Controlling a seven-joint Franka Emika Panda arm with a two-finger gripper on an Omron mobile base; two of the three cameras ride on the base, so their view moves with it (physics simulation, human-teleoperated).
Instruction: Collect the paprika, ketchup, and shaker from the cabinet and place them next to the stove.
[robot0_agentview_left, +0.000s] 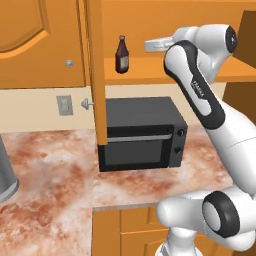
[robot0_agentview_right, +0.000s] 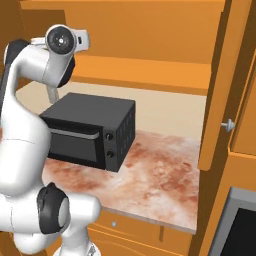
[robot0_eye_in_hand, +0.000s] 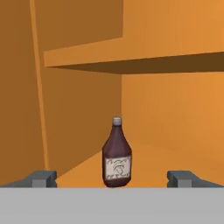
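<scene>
Claw: two small dark finger tips of the claw (robot0_eye_in_hand: 112, 178) stand wide apart, released, grasping nothing.
Ketchup: slim dark reddish-brown ketchup bottle (robot0_eye_in_hand: 117, 154) with small grey cap and pale label, upright on the cabinet floor, ahead of the claw and between its tips, not touching them.
Cabinet: orange wooden wall cabinet (robot0_agentview_left: 150, 30), door open, inner shelf above the bottle.
Toaster oven: black boxy toaster oven beneath the cabinet on the marbled reddish desk (robot0_agentview_left: 50, 170).
Arm: white arm (robot0_agentview_left: 200, 95) reaching up into the cabinet.
</scene>
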